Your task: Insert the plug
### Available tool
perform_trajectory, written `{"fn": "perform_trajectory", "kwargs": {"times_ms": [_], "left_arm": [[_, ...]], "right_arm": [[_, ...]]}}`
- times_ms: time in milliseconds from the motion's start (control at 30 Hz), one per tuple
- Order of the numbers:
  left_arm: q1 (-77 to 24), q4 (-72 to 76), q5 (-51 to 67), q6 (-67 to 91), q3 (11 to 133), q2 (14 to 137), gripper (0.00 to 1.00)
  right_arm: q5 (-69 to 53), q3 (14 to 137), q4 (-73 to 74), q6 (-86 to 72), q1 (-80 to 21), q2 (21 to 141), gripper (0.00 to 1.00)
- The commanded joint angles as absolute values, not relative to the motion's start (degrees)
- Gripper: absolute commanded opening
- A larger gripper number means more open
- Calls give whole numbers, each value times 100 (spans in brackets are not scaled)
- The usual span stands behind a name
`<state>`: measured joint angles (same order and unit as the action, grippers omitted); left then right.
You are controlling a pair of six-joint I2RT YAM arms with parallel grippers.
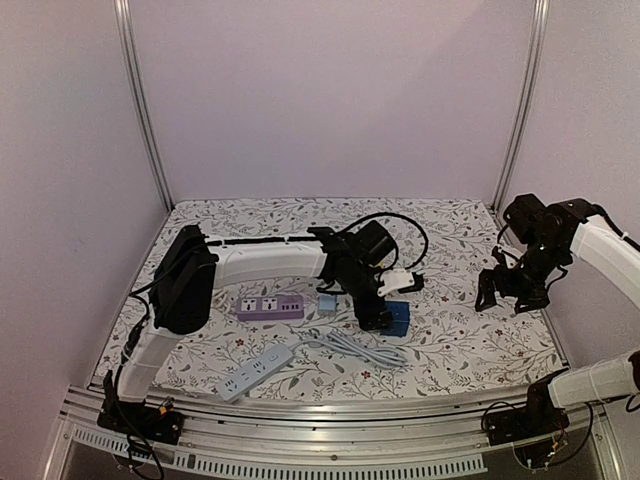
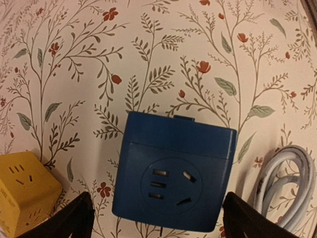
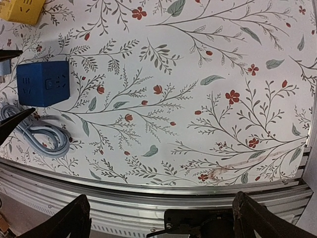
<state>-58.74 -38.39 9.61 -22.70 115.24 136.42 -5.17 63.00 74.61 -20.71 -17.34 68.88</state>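
A blue cube socket sits on the floral table, its outlet face up. In the left wrist view the blue cube socket lies right between and below my open fingers, with nothing held. My left gripper hovers just over the cube's left side. The looped black cable at the left gripper is the arm's own wiring. My right gripper is open and empty, raised over the table's right side; its view shows the blue cube far off at the left.
A purple power strip and a small light-blue block lie left of the cube. A white power strip with a coiled white cable lies in front. A yellow cube socket sits beside the blue one. The metal front rail is below the right gripper.
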Motion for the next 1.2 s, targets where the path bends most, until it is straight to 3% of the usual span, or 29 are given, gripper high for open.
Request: {"fn": "perform_trajectory", "kwargs": {"times_ms": [0,400,467,600,667,1000,1167], "left_arm": [[-5840,-3750,1365,-2268,11592,13823,90],[-5854,-3700,1364,-2118,11601,13872,70],[-5854,-3701,1330,-2118,11595,13841,63],[-5854,-3704,1288,-2073,11612,13787,39],[-5854,-3707,1329,-2027,11609,13751,33],[-5806,-3783,1693,-1632,11630,13111,28],[-5651,-3923,2425,-1116,11594,12680,24]], "right_arm": [[-589,6442,7505,-1998,-1767,6941,99],[-595,6443,7515,-1987,-1767,6969,99],[-606,6449,7502,-1985,-1767,6986,99],[-615,6444,7497,-1969,-1767,6996,99],[-615,6443,7489,-1961,-1766,6996,99],[-692,6721,7234,-1946,-1766,6981,99],[-1222,7094,6985,-2013,-1767,7012,99]]}}
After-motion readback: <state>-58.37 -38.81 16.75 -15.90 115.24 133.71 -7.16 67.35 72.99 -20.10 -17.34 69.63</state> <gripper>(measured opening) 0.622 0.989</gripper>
